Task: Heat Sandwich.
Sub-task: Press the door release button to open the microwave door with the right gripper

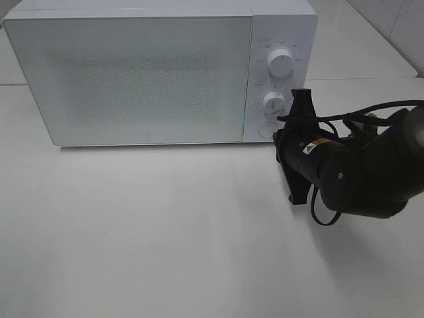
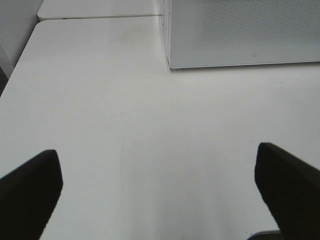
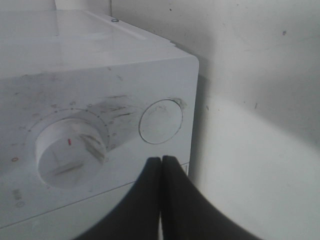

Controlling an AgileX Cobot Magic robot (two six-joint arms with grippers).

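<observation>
Okay, right gripper pinched closed, holding nothing, tips close to microwave panel, round button just past them, dial beside. Left gripper spread wide over table. Microwave door closed; sandwich whereabouts: can't tell.

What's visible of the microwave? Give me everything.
The microwave is a white box standing upright on the white table. Its door is shut, and the dotted window shows nothing inside. Right of the door in the high view, the panel carries two round knobs, upper and lower, with a round button beneath. The right wrist view shows dark scuffs on the panel and a red mark on the lower knob. The right gripper, fingers shut, points at the button; contact is unclear.
</observation>
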